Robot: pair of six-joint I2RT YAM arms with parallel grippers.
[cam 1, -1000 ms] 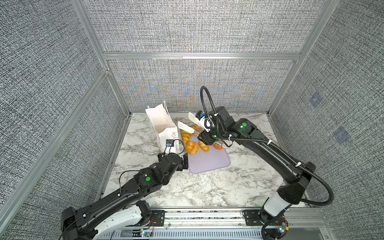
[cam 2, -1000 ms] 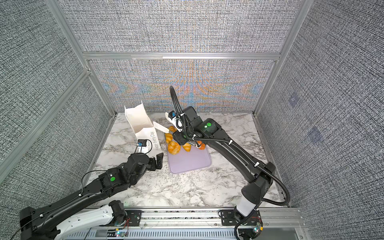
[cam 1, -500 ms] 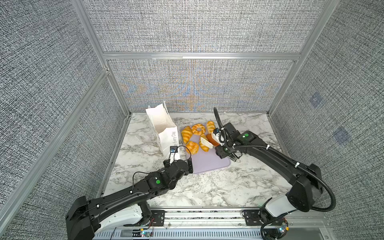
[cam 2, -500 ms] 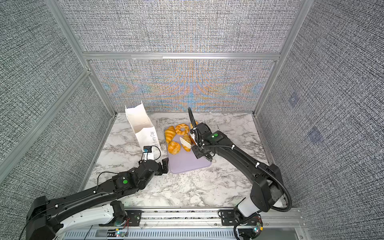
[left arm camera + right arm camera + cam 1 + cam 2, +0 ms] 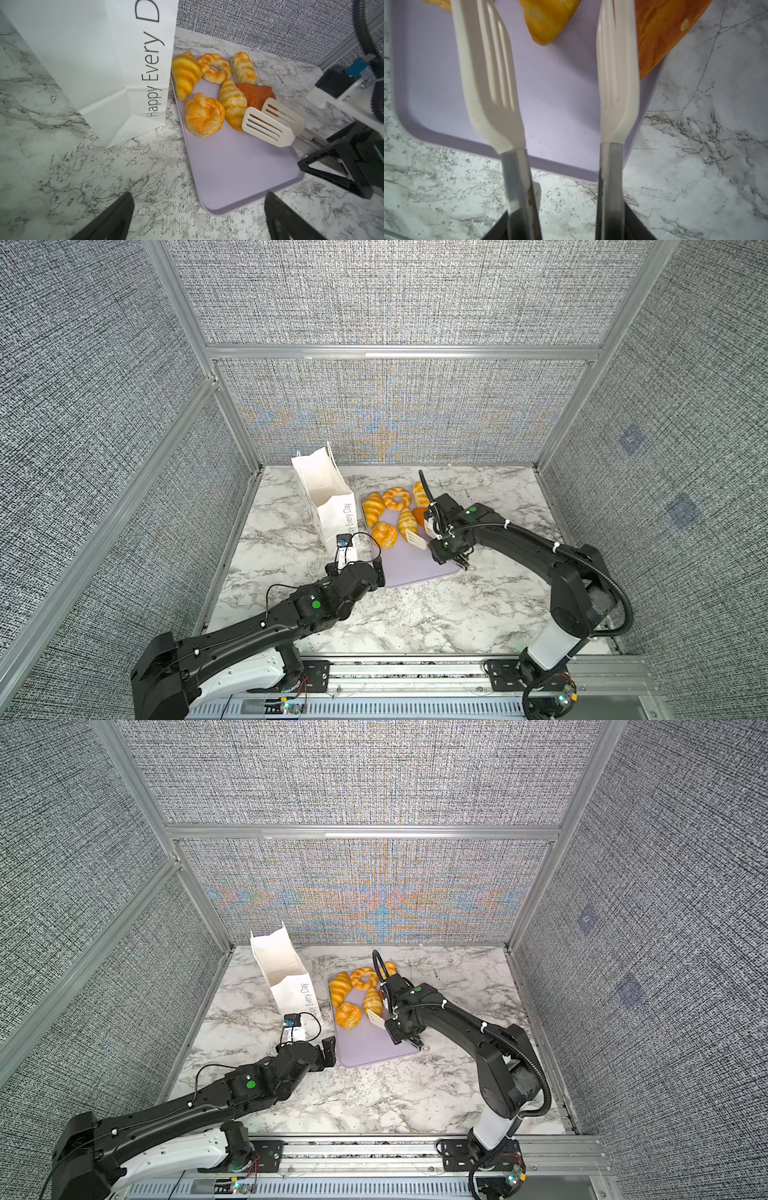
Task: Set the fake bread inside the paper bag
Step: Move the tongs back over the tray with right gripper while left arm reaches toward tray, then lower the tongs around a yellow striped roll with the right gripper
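Since a second ago the right arm has dropped from above the tray's far end to its right edge, and the left arm has stretched lower toward the tray's near left corner. On the marble counter (image 5: 415, 614) the paper bag (image 5: 328, 497) stands upright and open-topped toward the back left, just beside the left edge of the lavender tray (image 5: 415, 568). The fake bread (image 5: 376, 508) sits in the far half of that tray, six pieces in view (what the bag holds cannot be seen). The right gripper (image 5: 436, 548) is clamped on the steel handles of white tongs (image 5: 268, 126). Their slotted blades stand apart, with the tip of the small croissant (image 5: 232, 101) between them and the brown triangular piece (image 5: 255, 94) just outside. The left gripper (image 5: 197, 218) is spread wide and empty at the tray's near left corner. The step in hand looks like a fresh pick. Next, the blades likely need to slide further along the croissant, squeeze, lift and carry it across to the bag's mouth.
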